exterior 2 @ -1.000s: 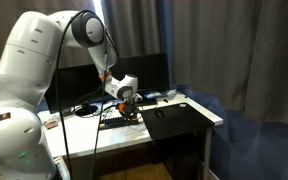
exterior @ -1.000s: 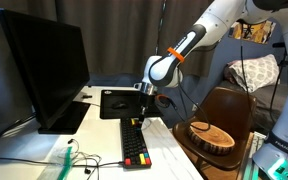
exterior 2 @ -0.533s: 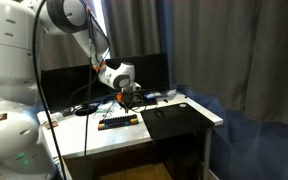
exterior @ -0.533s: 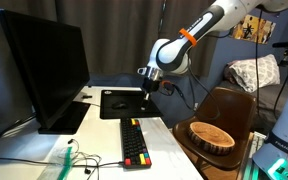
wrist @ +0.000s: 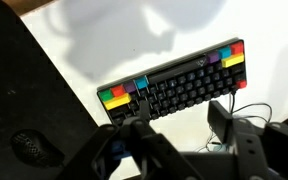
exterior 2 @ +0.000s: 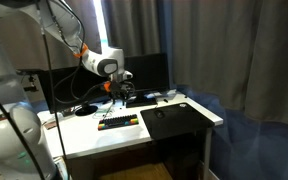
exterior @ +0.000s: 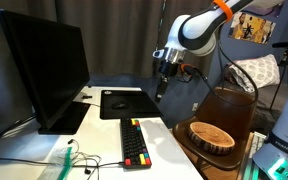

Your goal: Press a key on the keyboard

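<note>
The keyboard [exterior: 134, 143] is long, narrow and black, with red, yellow and green keys, and lies on the white table in both exterior views [exterior 2: 117, 121]. My gripper [exterior: 162, 88] hangs well above it, pointing down and touching nothing [exterior 2: 122, 96]. From the wrist, the keyboard [wrist: 174, 85] lies far below, past my gripper [wrist: 179, 115]. The fingers [wrist: 221, 115] stand apart with only bare table and keys showing between them.
A large black monitor [exterior: 44, 70] stands beside the keyboard. A flat black mat [exterior: 121, 103] lies behind it and shows too at the table's corner [exterior 2: 174, 118]. A round slice of tree trunk [exterior: 212, 135] rests on a chair next to the table. Cables [exterior: 79, 158] trail near the front edge.
My gripper was down at the keyboard with its jaws shut. It has since risen well clear of the keys, and the jaws have parted.
</note>
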Tool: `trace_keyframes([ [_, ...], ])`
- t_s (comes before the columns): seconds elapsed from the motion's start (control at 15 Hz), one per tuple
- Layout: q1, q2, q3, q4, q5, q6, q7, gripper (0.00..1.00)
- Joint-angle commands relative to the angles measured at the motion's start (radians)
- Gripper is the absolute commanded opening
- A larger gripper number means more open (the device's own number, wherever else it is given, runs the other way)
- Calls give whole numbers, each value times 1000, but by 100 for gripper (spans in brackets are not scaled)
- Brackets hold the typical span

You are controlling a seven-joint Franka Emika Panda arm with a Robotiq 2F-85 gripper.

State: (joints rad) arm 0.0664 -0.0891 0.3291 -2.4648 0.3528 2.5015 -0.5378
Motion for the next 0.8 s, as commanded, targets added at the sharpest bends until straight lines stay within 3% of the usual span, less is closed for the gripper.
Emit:
trace_keyframes([
  [0.0, 86, -225, -103, -128, 16, -83, -5, 95],
  [0.07, 103, -268, -132, -148, 2, -104, -5, 99],
  [0.27, 157, -355, -219, -185, -8, -146, -57, 100],
  [0.47, 215, -402, -308, -215, 18, -153, -185, 100],
  [0.53, 197, -351, -280, -178, -19, -140, -92, 100],
  [0.73, 216, -377, -314, -199, -14, -143, -151, 100],
])
